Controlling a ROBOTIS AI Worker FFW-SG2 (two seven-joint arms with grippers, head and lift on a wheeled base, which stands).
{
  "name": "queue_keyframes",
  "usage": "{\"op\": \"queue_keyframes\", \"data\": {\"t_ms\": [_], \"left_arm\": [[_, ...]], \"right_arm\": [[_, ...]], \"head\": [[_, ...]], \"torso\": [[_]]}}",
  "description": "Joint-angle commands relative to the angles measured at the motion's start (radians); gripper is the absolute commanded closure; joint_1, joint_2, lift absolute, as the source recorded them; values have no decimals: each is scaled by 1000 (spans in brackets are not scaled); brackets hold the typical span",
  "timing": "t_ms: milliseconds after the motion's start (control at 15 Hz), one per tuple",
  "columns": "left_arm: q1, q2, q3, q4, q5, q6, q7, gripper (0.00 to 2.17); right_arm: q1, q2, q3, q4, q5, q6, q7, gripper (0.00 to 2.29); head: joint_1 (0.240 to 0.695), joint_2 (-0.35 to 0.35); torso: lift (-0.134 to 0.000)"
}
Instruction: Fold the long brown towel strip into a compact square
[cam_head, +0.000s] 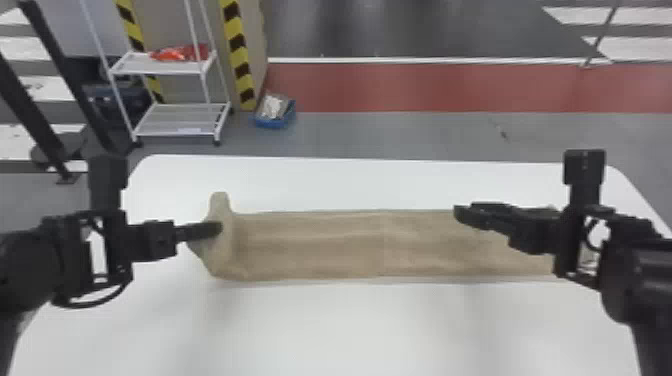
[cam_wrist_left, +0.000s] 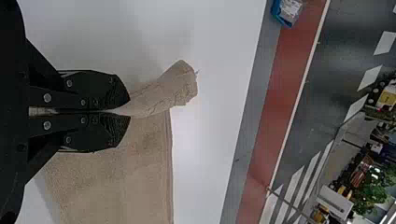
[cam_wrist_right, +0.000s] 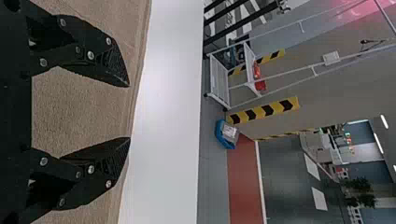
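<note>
Lying across the white table (cam_head: 350, 327), the brown towel strip (cam_head: 320, 245) bunched up at its left end, pinched by the left gripper (cam_wrist_left: 129, 111); the right gripper (cam_wrist_right: 129, 112) gaped empty above. It looked light and floppy, best held by its ends.

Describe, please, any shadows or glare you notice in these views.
Head view: soft grey shadows across the white table, on the near side of the towel; left wrist view: faint shade beside the towel's lifted end; right wrist view: pink glow in the background, bright strip lamps.
</note>
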Motion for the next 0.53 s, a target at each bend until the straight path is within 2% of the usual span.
{"op": "queue_keyframes", "data": {"t_ms": [0, 200, 267, 467], "left_arm": [[-22, -2, -35, -42, 18, 38, 22, 1200], [-65, -19, -82, -51, 29, 87, 56, 1200], [-76, -36, -88, -49, 28, 87, 62, 1200], [-122, -57, -108, -37, 57, 157, 79, 1200]], "right_arm": [[1, 11, 41, 40, 2, 10, 0, 1956], [27, 26, 55, 109, -11, -73, -5, 1956], [27, 28, 67, 127, -11, -88, -14, 1956], [10, 26, 85, 170, -9, -98, -32, 1956]], "head": [[695, 45], [695, 58], [695, 56], [695, 42]], "torso": [[-124], [-124], [-124], [-124]]}}
